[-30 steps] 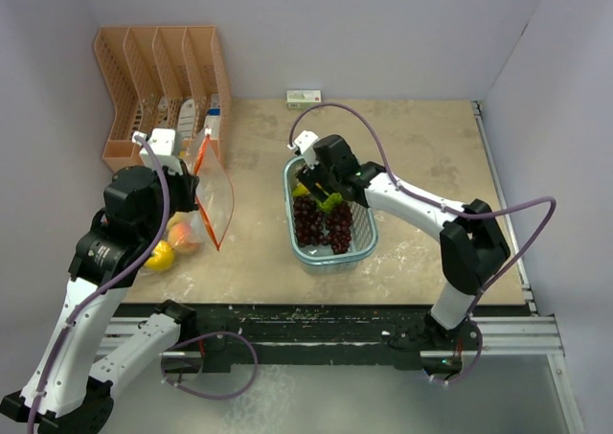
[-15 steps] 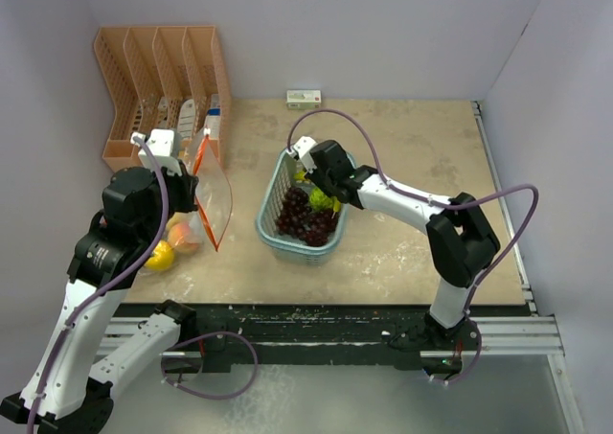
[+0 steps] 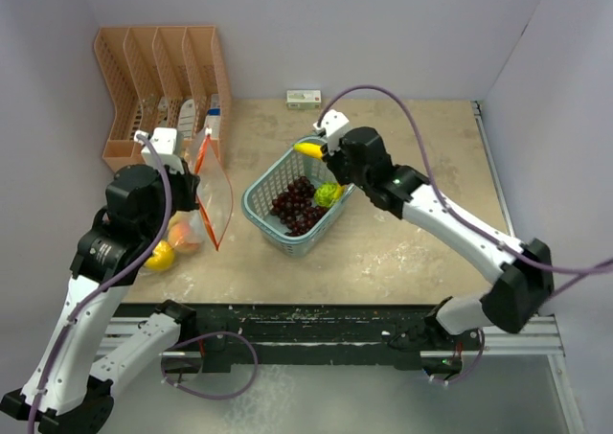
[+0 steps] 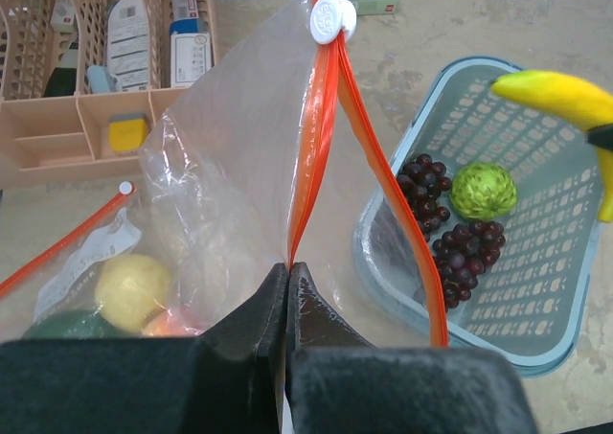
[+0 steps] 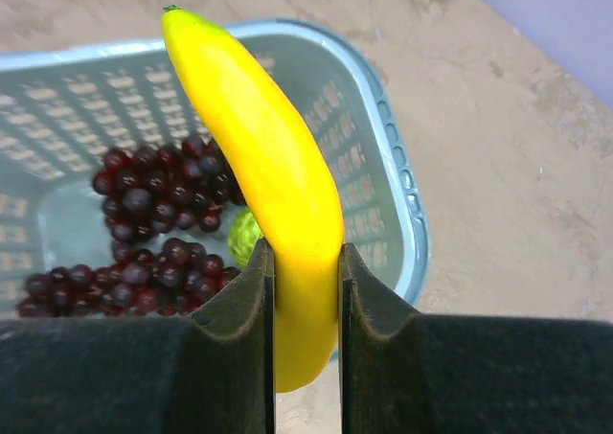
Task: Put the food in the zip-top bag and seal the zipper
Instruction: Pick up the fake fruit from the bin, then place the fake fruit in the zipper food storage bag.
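Note:
My left gripper [image 4: 288,266] is shut on the edge of the clear zip-top bag [image 3: 215,202], right at the orange-red zipper [image 4: 316,127], and holds its mouth up and open. Inside another zip-top bag on the table lie a yellow round fruit [image 4: 132,290] and a peach-like fruit [image 3: 184,238]. Above the far rim of the light blue basket [image 3: 257,204], my right gripper [image 5: 306,262] is shut on a yellow banana [image 5: 268,166], which juts out past the fingers. A dark red grape bunch [image 3: 295,204] and a small green fruit [image 3: 329,194] stay in the basket.
An orange slotted organizer [image 3: 163,84] stands at the back left, just behind the bag. A small white-green box [image 3: 305,97] lies against the back wall. Walls close in the table on the left, back and right.
The right gripper closed on the banana and lifted it out of the basket toward the back. The basket slid left and turned. The left arm and bag stayed still.

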`<act>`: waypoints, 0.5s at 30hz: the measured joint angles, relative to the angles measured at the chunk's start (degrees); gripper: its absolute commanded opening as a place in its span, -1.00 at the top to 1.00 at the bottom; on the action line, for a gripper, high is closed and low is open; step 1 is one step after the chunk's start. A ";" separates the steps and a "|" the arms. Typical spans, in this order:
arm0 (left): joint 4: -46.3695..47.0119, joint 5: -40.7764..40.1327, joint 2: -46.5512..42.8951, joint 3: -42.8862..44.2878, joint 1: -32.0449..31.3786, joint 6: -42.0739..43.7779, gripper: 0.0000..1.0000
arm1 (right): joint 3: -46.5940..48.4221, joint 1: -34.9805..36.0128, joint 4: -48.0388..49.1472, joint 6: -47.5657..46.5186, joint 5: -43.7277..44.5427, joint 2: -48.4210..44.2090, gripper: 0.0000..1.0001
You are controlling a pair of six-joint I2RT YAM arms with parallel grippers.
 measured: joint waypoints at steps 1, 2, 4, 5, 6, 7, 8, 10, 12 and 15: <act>0.07 0.00 0.17 -0.02 0.00 -0.02 1.00 | -0.79 0.00 0.61 0.79 -0.72 -2.80 1.00; 0.28 0.04 0.37 -0.11 0.02 -0.04 1.00 | -1.60 0.00 1.09 1.55 -1.20 -5.11 1.00; 0.76 0.26 0.85 -0.46 0.00 -0.20 1.00 | -3.43 0.00 2.51 3.43 -2.93 -9.20 1.00; 0.85 0.39 1.22 -0.57 0.00 -0.31 1.00 | -4.17 0.00 3.34 4.42 -3.96 -10.82 1.00; 0.96 0.70 1.77 -0.66 0.00 -0.44 1.00 | -5.07 -0.02 4.57 5.99 -5.64 -12.59 1.00; 1.20 0.92 2.27 -0.68 0.02 -0.48 1.00 | -5.64 -0.02 5.86 7.58 -7.45 -13.88 1.00; 1.62 1.29 2.80 -0.72 0.02 -0.52 1.00 | -5.99 -0.07 7.19 8.87 -9.40 -14.78 1.00; 2.54 1.97 4.13 -0.76 0.00 -0.66 1.00 | -6.82 -0.09 11.76 12.81 -14.67 -16.15 1.00; 3.54 2.54 5.38 -0.79 0.00 -0.96 1.00 | -8.76 0.09 19.19 17.66 -19.56 -16.70 1.00; 5.11 3.10 6.08 -0.79 0.02 -1.73 1.00 | -13.75 1.60 33.31 26.29 -24.44 -16.44 1.00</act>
